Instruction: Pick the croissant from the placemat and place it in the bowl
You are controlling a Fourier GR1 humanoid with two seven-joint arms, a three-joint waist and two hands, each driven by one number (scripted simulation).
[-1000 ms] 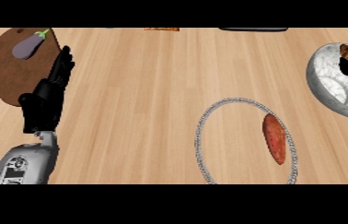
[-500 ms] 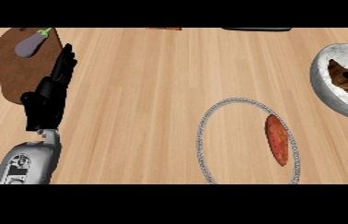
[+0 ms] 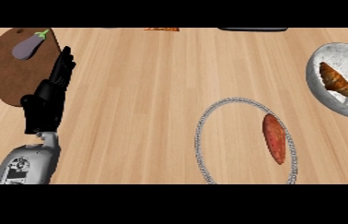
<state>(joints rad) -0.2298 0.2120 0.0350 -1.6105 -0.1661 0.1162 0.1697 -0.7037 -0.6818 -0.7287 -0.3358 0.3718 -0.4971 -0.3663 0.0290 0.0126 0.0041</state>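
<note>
Far left, we noted a dark brown cutting board (image 3: 15, 82) running off the left edge. On its far part lay a purple eggplant (image 3: 30, 47) with a green stem, alone on the board.

Just right of the board, we saw the left hand (image 3: 46, 103) resting upright near the left edge, black, its fingers (image 3: 64, 66) straight and held close together, pointing toward the far side. The fingertips overlapped the board's right rim. It held nothing. The grey forearm (image 3: 28, 163) came in from the near left corner.

The middle of the wooden counter (image 3: 149, 89) was light plank grain. At the far edge we picked out a small orange-brown item (image 3: 162, 29) and, further right, a dark flat object (image 3: 253, 29); both were cut off, and we could not tell what they were.

Right of centre, near side, lay a round placemat (image 3: 202, 126) with a beaded grey border, its inside the same tone as the counter. On its right part lay a long reddish-orange sweet potato (image 3: 275, 138), lengthwise from far to near, inside the border.

Far right, a grey speckled bowl (image 3: 314, 75) sat partly out of view. Inside it we saw the croissant (image 3: 333, 77), golden brown, lying against the bowl's inner wall, well apart from the placemat.

The right hand did not show.
</note>
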